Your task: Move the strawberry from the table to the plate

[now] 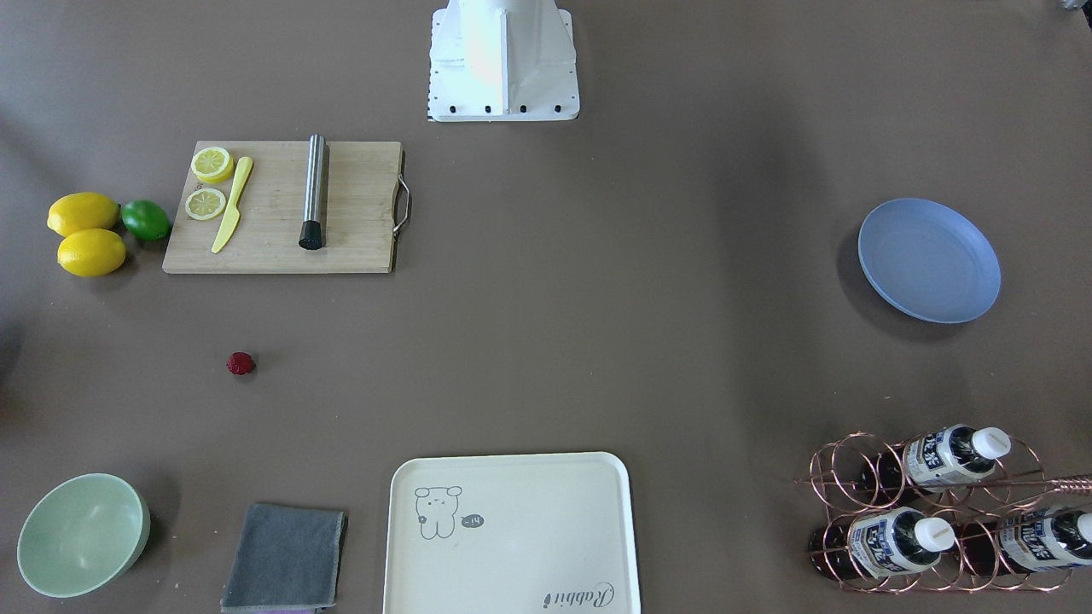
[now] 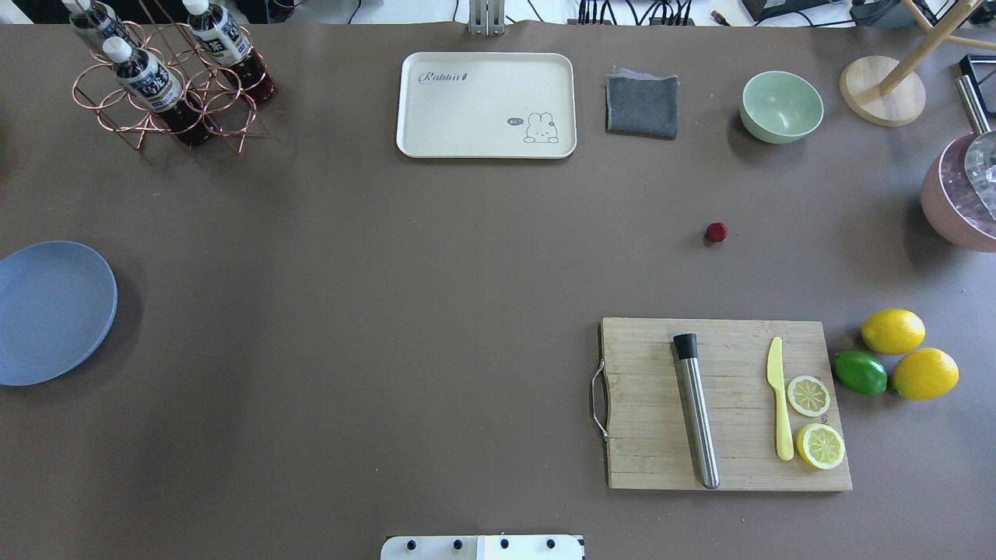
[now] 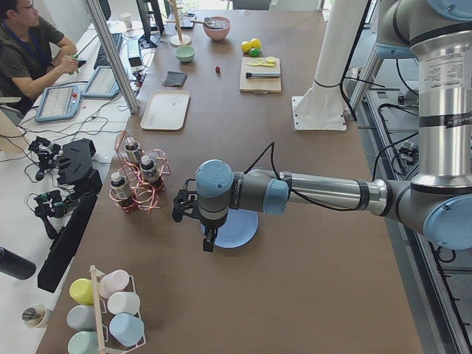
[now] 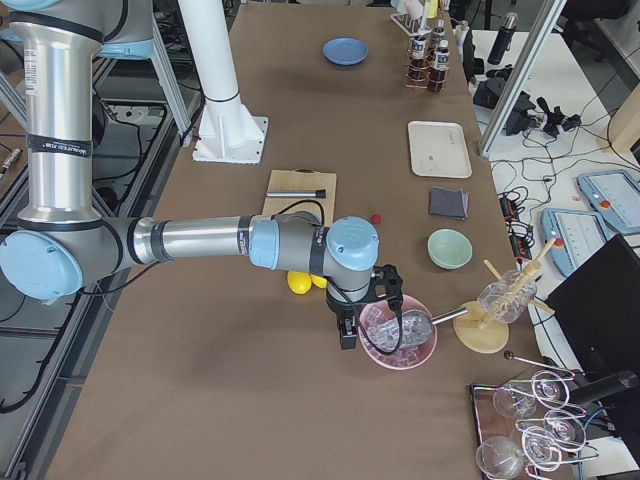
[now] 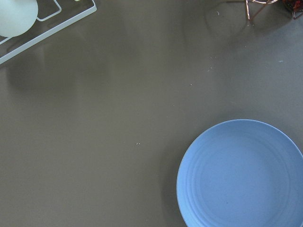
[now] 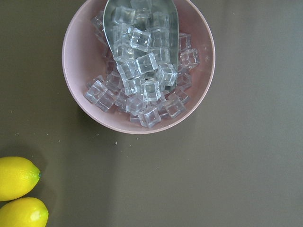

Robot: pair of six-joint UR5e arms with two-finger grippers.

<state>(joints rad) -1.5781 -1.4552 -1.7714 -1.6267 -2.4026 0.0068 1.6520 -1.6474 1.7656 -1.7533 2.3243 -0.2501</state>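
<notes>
The strawberry is a tiny dark-red berry lying alone on the brown table, between the cutting board and the green bowl. The blue-grey plate lies bare at the table's other end. My left gripper hangs above the plate's near edge; only the left side view shows it, and it is open. My right gripper hovers beside a pink bowl of ice, far from the strawberry; it is open too.
A wooden cutting board carries a steel muddler, a yellow knife and lemon slices. Two lemons and a lime sit beside it. A cream tray, grey cloth, green bowl, bottle rack and ice bowl line the edges.
</notes>
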